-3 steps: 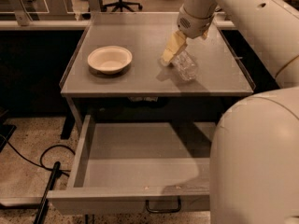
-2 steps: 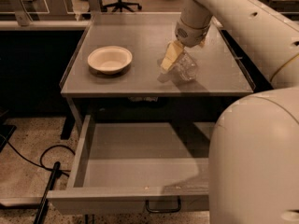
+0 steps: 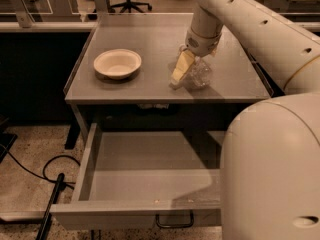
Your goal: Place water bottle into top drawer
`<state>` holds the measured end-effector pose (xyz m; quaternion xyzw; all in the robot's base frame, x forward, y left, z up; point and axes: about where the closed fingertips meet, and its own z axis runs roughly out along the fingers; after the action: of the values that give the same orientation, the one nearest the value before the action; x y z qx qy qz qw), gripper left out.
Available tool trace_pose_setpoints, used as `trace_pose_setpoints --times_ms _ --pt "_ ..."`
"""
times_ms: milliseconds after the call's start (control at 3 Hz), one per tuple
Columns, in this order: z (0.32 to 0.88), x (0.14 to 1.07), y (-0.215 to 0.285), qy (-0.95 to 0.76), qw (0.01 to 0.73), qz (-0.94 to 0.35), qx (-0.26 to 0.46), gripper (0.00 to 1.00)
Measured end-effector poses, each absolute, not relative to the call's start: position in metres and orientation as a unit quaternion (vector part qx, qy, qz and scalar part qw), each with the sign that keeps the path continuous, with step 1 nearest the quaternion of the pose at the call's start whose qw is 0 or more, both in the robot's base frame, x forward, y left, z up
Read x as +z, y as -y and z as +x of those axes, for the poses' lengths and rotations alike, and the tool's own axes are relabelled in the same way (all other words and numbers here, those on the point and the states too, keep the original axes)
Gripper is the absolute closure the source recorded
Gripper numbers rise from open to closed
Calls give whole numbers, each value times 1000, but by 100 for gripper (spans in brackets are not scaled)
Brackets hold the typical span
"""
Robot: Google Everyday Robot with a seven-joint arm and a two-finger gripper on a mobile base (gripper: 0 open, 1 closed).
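The gripper [image 3: 187, 74] is down on the grey table [image 3: 150, 36], right of centre and near the front edge. It sits against the water bottle [image 3: 200, 75], with its pale yellow part on the bottle's left side. It is not clamped on the bottle but loose about it, its jaws still wide open. The clear crinkled bottle rests on the tabletop, just under the wrist of the white arm [image 3: 240, 19], which reaches in from the upper right.

A white bowl [image 3: 117, 63] stands on the left half of the table, well apart from the bottle, with bare surface between them and behind both. The strip between the bottle and the table's front lip is narrow.

Below, the top drawer [image 3: 145, 156] is pulled out towards the camera. Its floor is bare and its left wall and most of its front panel are in view. The dark wire handle [image 3: 174, 221] hangs under the front edge. The robot's rounded body [image 3: 272, 174] covers the drawer's right end. A black cable [image 3: 35, 171] loops on the floor to the drawer's left.
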<state>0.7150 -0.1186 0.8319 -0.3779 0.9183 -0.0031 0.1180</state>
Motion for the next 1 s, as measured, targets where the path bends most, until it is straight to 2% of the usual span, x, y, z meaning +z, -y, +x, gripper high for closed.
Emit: trace_pose_setpoints --times_ms 333,1000 --pt "715 832 119 -918 118 -378 -3 18" --pt "715 832 119 -918 118 -378 -3 65"
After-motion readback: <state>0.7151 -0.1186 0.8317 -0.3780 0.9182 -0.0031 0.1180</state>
